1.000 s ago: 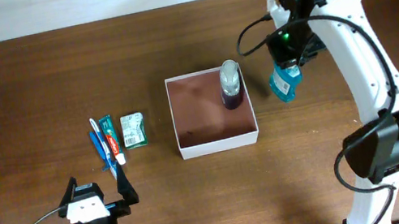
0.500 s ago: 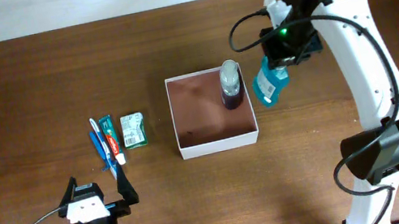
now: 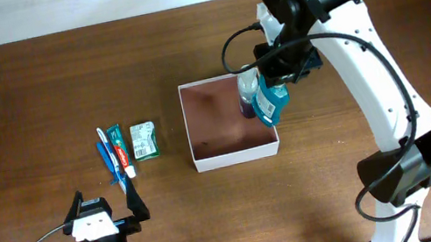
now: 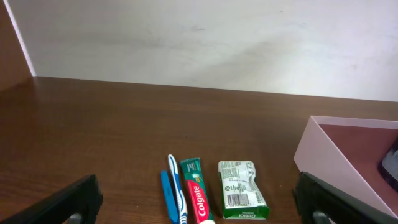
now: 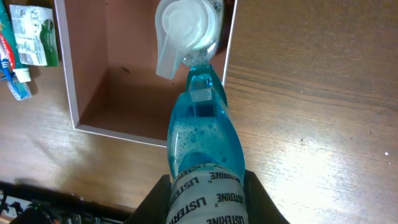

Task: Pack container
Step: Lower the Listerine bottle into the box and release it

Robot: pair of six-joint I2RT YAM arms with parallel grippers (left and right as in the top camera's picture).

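Nearest, at the left, the left claw [image 3: 107,204] sits low over the desk [image 3: 8,104] with its fingers spread wide and nothing between them. Just beyond it a toothbrush [image 3: 106,158], a toothpaste tube [image 3: 120,148] and a green-and-white packet [image 3: 144,140] lie side by side, not yet packed. To their right, mid-desk, stands the container [image 3: 237,154], with a dark bottle [image 3: 246,80] upright in its far right corner. Farther right, the right claw [image 5: 206,202] is pinching a blue mouthwash bottle [image 5: 205,137] by its capped neck. The bottle hangs across the container's right wall, its blue base over the reddish floor and close to the dark bottle. The step in hand looks like bringing this bottle in for placing. The next move probably calls for carrying it a little farther left, clear of the wall and the standing bottle, then lowering it onto open floor before letting go.
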